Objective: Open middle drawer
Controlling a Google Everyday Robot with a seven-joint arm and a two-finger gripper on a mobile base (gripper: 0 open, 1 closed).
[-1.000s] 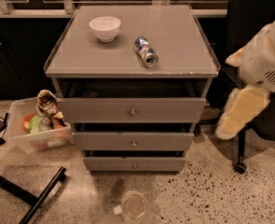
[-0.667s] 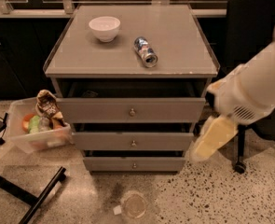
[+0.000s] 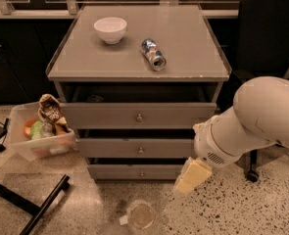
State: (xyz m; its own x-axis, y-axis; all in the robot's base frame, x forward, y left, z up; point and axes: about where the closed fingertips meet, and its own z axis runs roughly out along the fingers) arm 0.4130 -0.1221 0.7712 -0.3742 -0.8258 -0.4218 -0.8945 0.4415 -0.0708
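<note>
The grey cabinet (image 3: pixel 139 65) has three drawer fronts, each with a small round knob. The middle drawer (image 3: pixel 109 148) is the mid-sized front, with its knob (image 3: pixel 140 151) at centre; it sits slightly forward of the cabinet frame, with a dark gap above it. The taller top drawer (image 3: pixel 100 115) is above and the shortest drawer (image 3: pixel 114 171) below. My gripper (image 3: pixel 185 182), pale yellow on a white arm (image 3: pixel 252 121), hangs low at the cabinet's right front corner, beside the bottom drawer and right of the middle knob, touching nothing.
A white bowl (image 3: pixel 110 29) and a can lying on its side (image 3: pixel 154 54) rest on the cabinet top. A clear plastic bin of snacks (image 3: pixel 41 133) stands to the left. A black chair (image 3: pixel 269 38) is at right. A clear cup (image 3: pixel 141 215) lies on the floor; a black stand leg (image 3: pixel 41 207) crosses lower left.
My arm has swung in from the right, moving left and down, so the gripper now hangs near the cabinet's lower right front. The drawers have not moved.
</note>
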